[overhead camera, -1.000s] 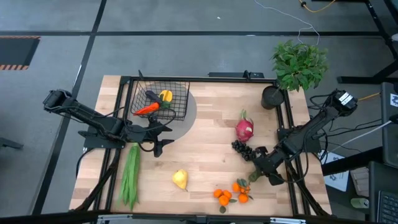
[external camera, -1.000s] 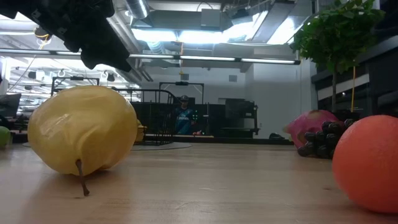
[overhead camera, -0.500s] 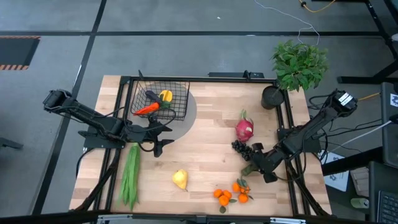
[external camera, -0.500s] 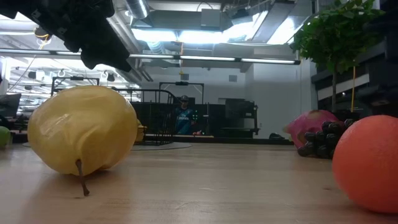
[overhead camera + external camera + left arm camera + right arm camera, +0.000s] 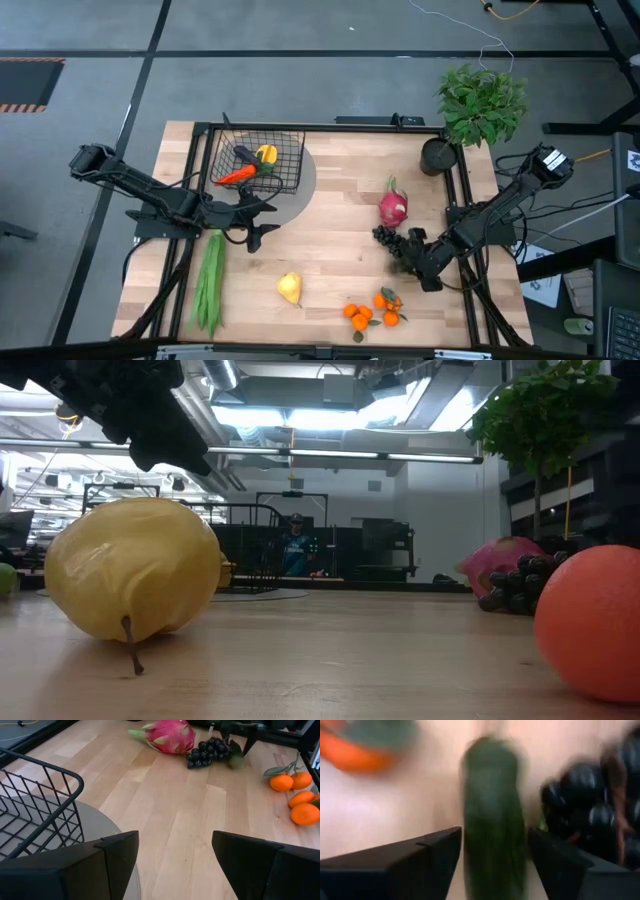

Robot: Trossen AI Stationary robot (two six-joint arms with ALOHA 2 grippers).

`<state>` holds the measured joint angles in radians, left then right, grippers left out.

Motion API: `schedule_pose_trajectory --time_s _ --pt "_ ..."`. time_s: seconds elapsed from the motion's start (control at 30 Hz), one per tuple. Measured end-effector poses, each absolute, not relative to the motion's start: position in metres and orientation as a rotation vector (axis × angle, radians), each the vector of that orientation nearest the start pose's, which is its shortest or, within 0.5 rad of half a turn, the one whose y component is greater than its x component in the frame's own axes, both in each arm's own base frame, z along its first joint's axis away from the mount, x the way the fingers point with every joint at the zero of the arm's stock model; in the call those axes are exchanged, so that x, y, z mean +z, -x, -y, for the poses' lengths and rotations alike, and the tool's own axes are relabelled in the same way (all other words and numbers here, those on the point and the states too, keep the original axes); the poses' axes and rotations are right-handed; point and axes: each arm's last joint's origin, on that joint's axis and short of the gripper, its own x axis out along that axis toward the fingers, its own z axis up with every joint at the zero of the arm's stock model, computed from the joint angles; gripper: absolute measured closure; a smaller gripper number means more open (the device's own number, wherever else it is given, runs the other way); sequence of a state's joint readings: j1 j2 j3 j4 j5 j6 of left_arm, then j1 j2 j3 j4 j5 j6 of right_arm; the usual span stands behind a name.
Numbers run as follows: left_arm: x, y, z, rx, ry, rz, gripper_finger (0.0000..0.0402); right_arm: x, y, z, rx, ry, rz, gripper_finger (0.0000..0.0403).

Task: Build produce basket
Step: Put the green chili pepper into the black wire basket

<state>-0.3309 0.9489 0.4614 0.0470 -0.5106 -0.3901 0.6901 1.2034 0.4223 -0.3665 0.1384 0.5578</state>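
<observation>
Sitting at the far left of the desk [image 5: 330, 215], the basket [image 5: 258, 160] already holds a carrot [image 5: 238, 175], a yellow pepper [image 5: 266, 154] and a dark piece I cannot identify. I take it as landmark. Well to its right lie the dragon fruit [image 5: 393, 207] and grapes [image 5: 388, 238]; nearer me are the pear [image 5: 289, 288], oranges [image 5: 371, 311] and green beans [image 5: 209, 282].

Right claw [image 5: 415, 262] is low, just beside the grapes, on the side away from the basket. Its wrist view shows a dark green elongated item [image 5: 494, 815] between spread fingers, so I read it as open, not yet gripping. Left claw [image 5: 262, 222] waits open, just in front of the basket.

Step in hand, my judgement: pick the green item. To do well: centre it between the fingers along its long axis, keep clear of the grapes touching or nearly touching it, close on its middle, and lift straight before swinging toward the basket, avoiding the left arm.
</observation>
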Motion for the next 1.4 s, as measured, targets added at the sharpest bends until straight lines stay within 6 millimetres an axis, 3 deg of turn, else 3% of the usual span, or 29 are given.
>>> schedule_pose_trajectory --time_s 0.17,0.37,0.53,0.73,0.83,1.07,1.23,1.4 --pt "0.216 -0.189 0.05 0.253 0.201 -0.369 0.0159 0.129 -0.132 -0.104 0.055 -0.039 -1.26 0.0125" --pt "0.216 -0.189 0.05 0.254 0.202 -0.37 0.0159 0.129 -0.131 -0.103 0.022 -0.069 -1.276 0.014" --pt "0.216 -0.188 0.05 0.256 0.213 -0.369 0.0159 0.13 -0.132 -0.103 -0.017 -0.127 -1.271 0.019" --pt "0.216 -0.188 0.05 0.258 0.22 -0.369 0.0159 0.134 -0.135 -0.107 -0.052 -0.264 -1.272 0.03" --pt "0.216 -0.188 0.05 0.258 0.22 -0.369 0.0159 0.146 -0.142 -0.117 0.015 -0.357 -1.278 0.0358" --pt "0.216 -0.188 0.05 0.258 0.218 -0.369 0.0159 0.19 -0.164 -0.135 0.175 -0.326 -1.153 0.0363" --pt "0.216 -0.188 0.05 0.258 0.217 -0.369 0.0159 0.226 -0.181 -0.14 0.12 -0.138 -0.896 0.0363" --pt "0.216 -0.188 0.05 0.258 0.217 -0.369 0.0159 0.265 -0.203 -0.141 -0.086 0.127 -0.477 0.0363"
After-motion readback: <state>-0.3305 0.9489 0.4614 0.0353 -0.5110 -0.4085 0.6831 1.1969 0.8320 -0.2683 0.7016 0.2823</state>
